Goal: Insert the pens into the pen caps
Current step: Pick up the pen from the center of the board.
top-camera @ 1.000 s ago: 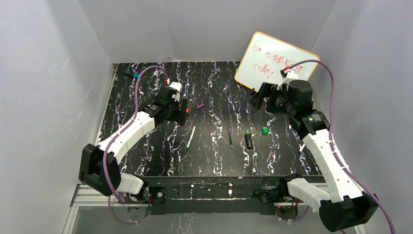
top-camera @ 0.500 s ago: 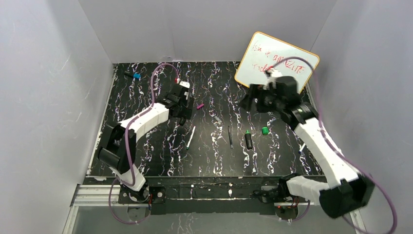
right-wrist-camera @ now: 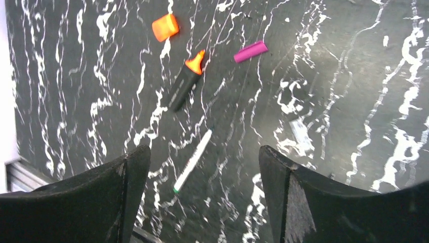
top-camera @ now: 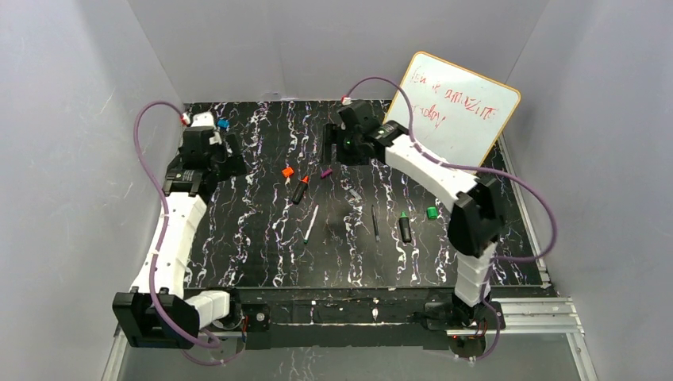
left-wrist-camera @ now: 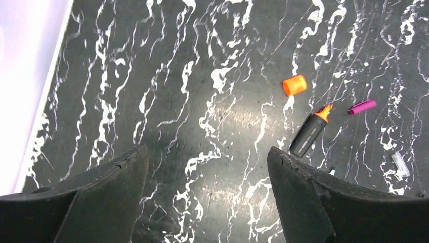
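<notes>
Both arms hung over the far half of the table point(top-camera: 238, 238), by my reckoning the right one coming in to grasp. The left gripper point(left-wrist-camera: 205, 152) stood with jaws spread wide and nothing between them, and the right gripper point(right-wrist-camera: 202, 149) gaped just as empty. Below, the orange-tipped marker point(top-camera: 300, 190) lay flat, its bare tip toward 1 o'clock. The orange cap point(top-camera: 287, 171) sat loose at its 11 o'clock and the purple cap point(top-camera: 325, 172) at 2 o'clock. The green-tipped marker point(top-camera: 405, 228) had the green cap point(top-camera: 432, 212) at its 2 o'clock, apart. Each matching cap lay near its pen, handy for pairing, yet neither was capped.
</notes>
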Motion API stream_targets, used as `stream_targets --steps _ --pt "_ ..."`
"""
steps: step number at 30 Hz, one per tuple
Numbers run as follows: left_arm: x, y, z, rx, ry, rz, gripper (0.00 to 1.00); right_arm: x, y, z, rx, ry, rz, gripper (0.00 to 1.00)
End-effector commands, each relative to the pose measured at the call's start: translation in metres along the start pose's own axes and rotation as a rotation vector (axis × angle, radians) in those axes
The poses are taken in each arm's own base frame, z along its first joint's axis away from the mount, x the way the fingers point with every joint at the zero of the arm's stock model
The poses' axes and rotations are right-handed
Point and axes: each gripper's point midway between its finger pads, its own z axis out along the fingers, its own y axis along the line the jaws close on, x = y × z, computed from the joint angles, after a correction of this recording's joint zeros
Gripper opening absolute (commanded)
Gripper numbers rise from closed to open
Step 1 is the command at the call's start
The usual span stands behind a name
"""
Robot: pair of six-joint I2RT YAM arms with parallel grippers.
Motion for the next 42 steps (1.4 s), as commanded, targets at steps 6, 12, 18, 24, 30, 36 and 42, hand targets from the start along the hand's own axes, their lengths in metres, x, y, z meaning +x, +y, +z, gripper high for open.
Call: stream_targets --steps 6,12,18,24,30,36,42 --pt "0.072 0.032 0.018 0.032 0.198 -0.365 0.83 -0.001 0.03 0.076 0.161 0.076 0.115 0.8" --pt "0.067 0.03 0.017 0.047 0.189 -0.368 0.83 0.031 0.027 0.114 0.246 0.173 0.195 0.72" --pt "0.081 0.027 0.021 0.065 0.218 -0.36 0.83 0.074 0.025 0.125 0.315 0.252 0.184 0.75" --pt "0.098 0.016 0.011 0.126 0.232 -0.379 0.82 0.103 0.03 0.152 0.318 0.295 0.182 0.71" --pt "0.102 0.014 0.01 0.138 0.241 -0.377 0.82 0.109 0.022 0.166 0.347 0.285 0.154 0.69" --pt "0.102 0.011 0.011 0.152 0.246 -0.374 0.82 0.092 0.011 0.177 0.357 0.219 0.134 0.69" --pt "0.104 0.011 0.014 0.147 0.249 -0.363 0.82 0.073 0.006 0.186 0.368 0.126 0.096 0.7"
